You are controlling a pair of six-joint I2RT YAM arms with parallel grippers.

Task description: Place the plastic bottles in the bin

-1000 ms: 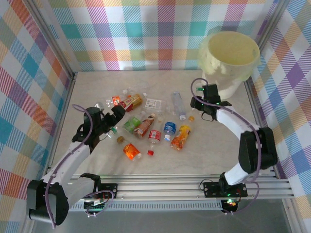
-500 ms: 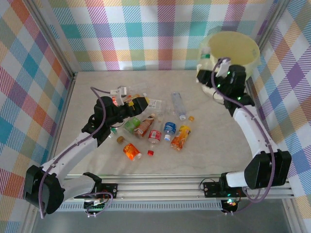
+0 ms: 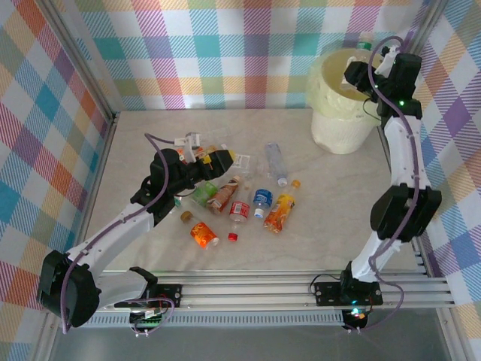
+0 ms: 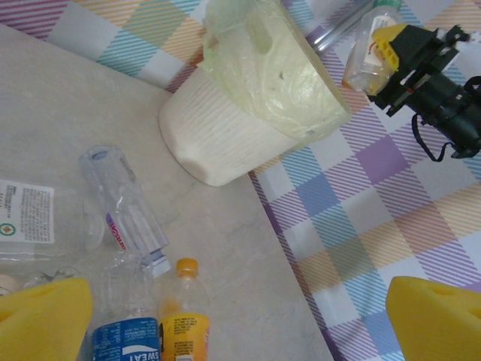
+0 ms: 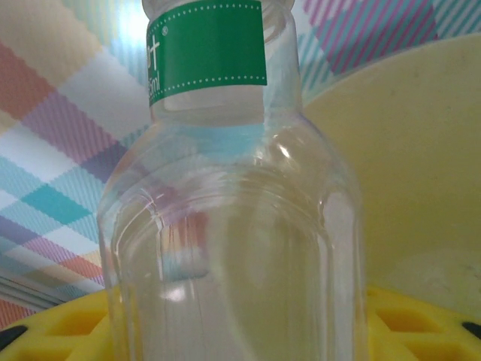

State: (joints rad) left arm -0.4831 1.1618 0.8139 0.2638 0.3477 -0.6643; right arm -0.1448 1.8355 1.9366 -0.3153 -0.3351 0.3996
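Plaid-patterned walls enclose a pale marbled worktop (image 3: pixel 150 135), seen from above, with the bin (image 3: pixel 338 131) standing in its far right corner.

- **Right arm** (image 3: pixel 402 150): raised high, its wrist at the far right rim of the bin. The right jaws are opening around a green-labelled bottle (image 5: pixel 225 226), a clear bottle that sits between the yellow pads (image 5: pixel 421 323) with its green band uppermost. The wrist view shows the bin's yellowish inner wall (image 5: pixel 421 150) just behind it. From the left wrist view the same bottle (image 4: pixel 366 64) hangs beside and above the bin (image 4: pixel 218 135).
- **Left arm** (image 3: pixel 120 229): reaches over the loose bottles. The left jaws are released and spread wide, empty, with the two yellow pads (image 4: pixel 41 320) at opposite lower corners of the wrist view.
- **Loose bottles on the worktop**: a clear bottle (image 3: pixel 276 164) lying on its side, a blue-labelled bottle (image 3: pixel 261 199), an orange-labelled bottle (image 3: pixel 279 213), a red-labelled bottle (image 3: pixel 238 210) and a crushed orange bottle (image 3: pixel 203 233). They are clustered near mid-worktop, well apart from the bin.
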